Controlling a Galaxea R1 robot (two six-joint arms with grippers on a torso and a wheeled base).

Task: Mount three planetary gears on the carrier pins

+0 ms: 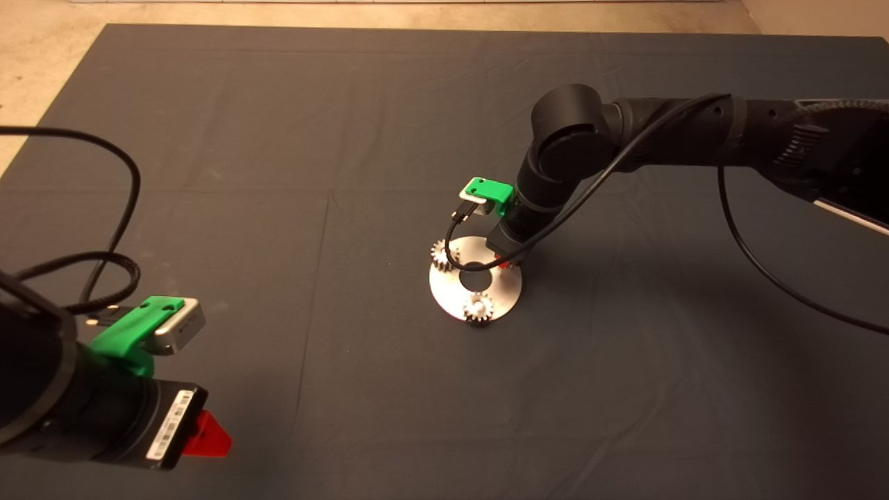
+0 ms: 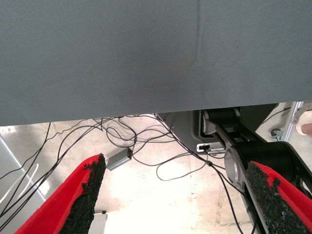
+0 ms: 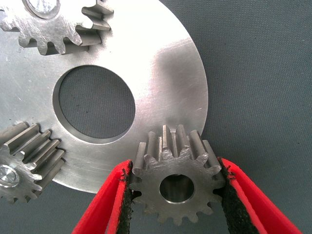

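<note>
The shiny silver disc (image 1: 444,288) lies mid-mat; it also shows in the right wrist view (image 3: 161,63). Two planetary gears (image 1: 442,253) (image 1: 478,307) sit on carrier pins; the wrist view shows them (image 3: 53,24) (image 3: 27,165) with pin tops (image 3: 41,5) (image 3: 7,176) in their bores. My right gripper (image 1: 505,262) (image 3: 175,168) is shut on the third gear (image 3: 175,187), held flat over the disc's rim. The third pin is hidden beneath it. My left gripper (image 1: 208,434) (image 2: 178,195) is parked at the lower left, open and empty.
A black cable (image 1: 451,243) from the right wrist loops over the disc's far side. The left wrist view looks past the mat's edge (image 2: 146,112) at floor cables (image 2: 161,161) and a small grey box (image 2: 119,159).
</note>
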